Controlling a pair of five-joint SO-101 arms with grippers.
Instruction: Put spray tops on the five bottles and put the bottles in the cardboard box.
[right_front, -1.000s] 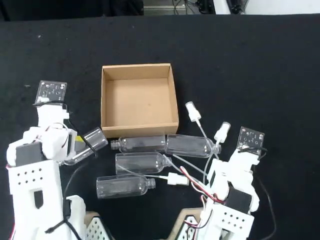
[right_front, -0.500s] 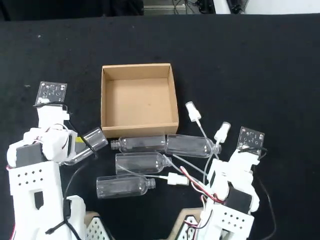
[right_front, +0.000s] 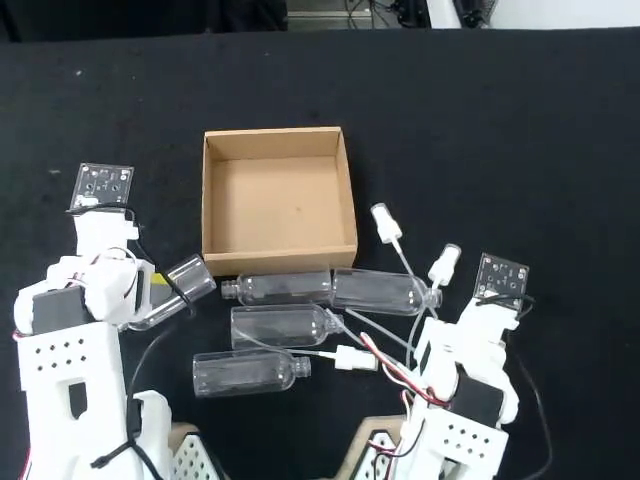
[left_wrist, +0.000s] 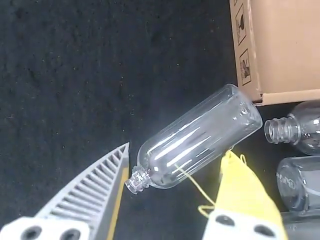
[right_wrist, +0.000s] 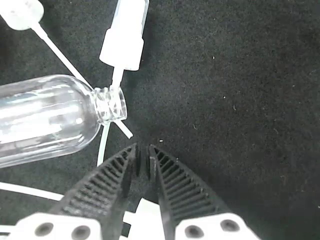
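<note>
The cardboard box (right_front: 275, 195) stands open at the middle of the table. One clear bottle (left_wrist: 192, 140) lies tilted on the black cloth between the spread fingers of my left gripper (left_wrist: 177, 150), which is open, neck end by the grey finger (left_wrist: 100, 195). This bottle (right_front: 175, 290) is left of the box's front corner. Several more bare bottles (right_front: 280, 325) lie in front of the box. My right gripper (right_wrist: 142, 150) is shut on nothing, just short of the neck of a bottle (right_wrist: 45, 117). A white spray top (right_wrist: 125, 37) lies beyond that neck.
Two spray tops (right_front: 386, 222) (right_front: 444, 263) lie right of the box, a third (right_front: 352, 358) by the nearest bottle (right_front: 243, 372), their thin tubes crossing between the bottles. Open black cloth stretches behind and to the right of the box.
</note>
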